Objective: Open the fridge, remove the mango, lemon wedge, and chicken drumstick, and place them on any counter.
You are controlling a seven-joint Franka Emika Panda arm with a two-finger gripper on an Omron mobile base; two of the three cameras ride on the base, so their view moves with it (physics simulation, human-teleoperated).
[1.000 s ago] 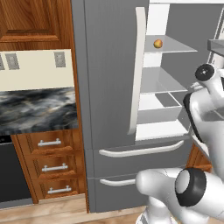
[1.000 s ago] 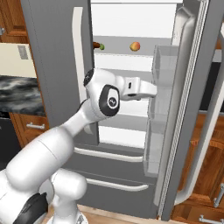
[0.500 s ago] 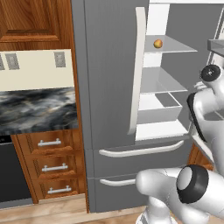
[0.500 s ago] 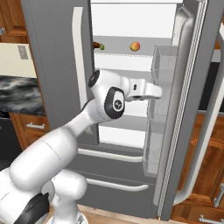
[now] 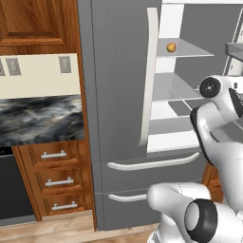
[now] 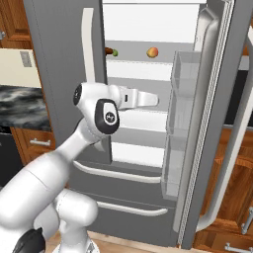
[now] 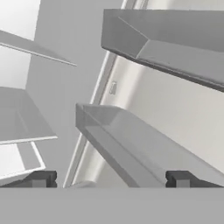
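Right door of the fridge [image 6: 64,59] stands open, left door shut. The right base view shows the mango [image 6: 152,52] on an upper shelf with the lemon wedge [image 6: 114,52] and dark drumstick [image 6: 108,51] left of it. In the left base view only the mango [image 5: 171,47] is visible. Gripper [image 7: 109,178] spread wide, empty, facing the door bins [image 7: 144,144]. Food lies above and behind the hand.

Even, bright, flat rendered light with no visible source; edges stay sharp, no blur or edge distortion. The fridge [image 6: 148,29] interior glows near-white, almost washed out at twelve o'clock. Soft shading under its shelves; a faint sheen lies on the bench [image 5: 40,118].
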